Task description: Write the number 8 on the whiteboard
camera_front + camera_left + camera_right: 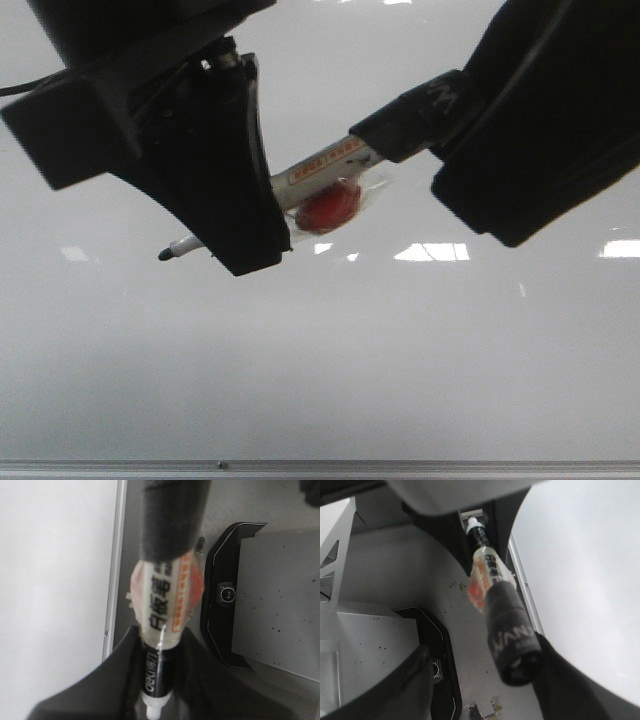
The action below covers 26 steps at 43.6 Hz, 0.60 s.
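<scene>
Left gripper (215, 215) clenches and right gripper (480, 130) is closing around the marker (325, 168) above the whiteboard (400, 380). Looks like handover or uncapping; no number 8 visible. Next, likely part the hands and bring the tip (165, 255) down onto the board.

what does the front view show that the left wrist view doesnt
Only the front view shows the marker's black tip poking out past the left claw, the right claw at the marker's wrapped end, and bright glare patches on the whiteboard; no 8 is drawn there.

Only the left wrist view shows a black-rimmed grey platform beside the board and the dark surface around it.

Both show the marker with its printed label, the red blob taped to it, the board and its metal edge strip.
</scene>
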### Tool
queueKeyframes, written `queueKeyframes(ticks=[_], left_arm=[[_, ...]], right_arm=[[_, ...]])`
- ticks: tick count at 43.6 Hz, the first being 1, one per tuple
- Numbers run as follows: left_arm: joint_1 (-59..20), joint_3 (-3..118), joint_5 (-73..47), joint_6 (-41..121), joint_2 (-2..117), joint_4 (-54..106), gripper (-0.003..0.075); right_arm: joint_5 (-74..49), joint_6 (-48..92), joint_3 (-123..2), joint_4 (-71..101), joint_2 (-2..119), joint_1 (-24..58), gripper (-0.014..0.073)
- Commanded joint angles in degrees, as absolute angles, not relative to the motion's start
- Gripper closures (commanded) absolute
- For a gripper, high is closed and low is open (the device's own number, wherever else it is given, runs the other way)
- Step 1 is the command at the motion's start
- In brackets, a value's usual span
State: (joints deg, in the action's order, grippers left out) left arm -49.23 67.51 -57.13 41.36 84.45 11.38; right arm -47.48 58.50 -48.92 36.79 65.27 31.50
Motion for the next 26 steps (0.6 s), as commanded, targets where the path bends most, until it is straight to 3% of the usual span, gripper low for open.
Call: queueKeyframes(ticks=[1, 11, 26], left_arm=[[-49.71, 69.5, -55.85, 42.91, 82.66, 12.08, 0.0741], [-49.71, 69.5, -55.85, 44.45, 82.66, 12.08, 0.0741], [-49.71, 69.5, -55.05, 47.38, 82.66, 12.08, 0.0741]], right_arm=[[-43.09, 59.01, -51.03, 40.04, 65.89, 32.66, 0.0167], [-39.31, 59.01, -51.03, 43.01, 66.96, 33.11, 0.0172], [-40.3, 59.01, -51.03, 44.95, 66.96, 33.11, 0.0418]])
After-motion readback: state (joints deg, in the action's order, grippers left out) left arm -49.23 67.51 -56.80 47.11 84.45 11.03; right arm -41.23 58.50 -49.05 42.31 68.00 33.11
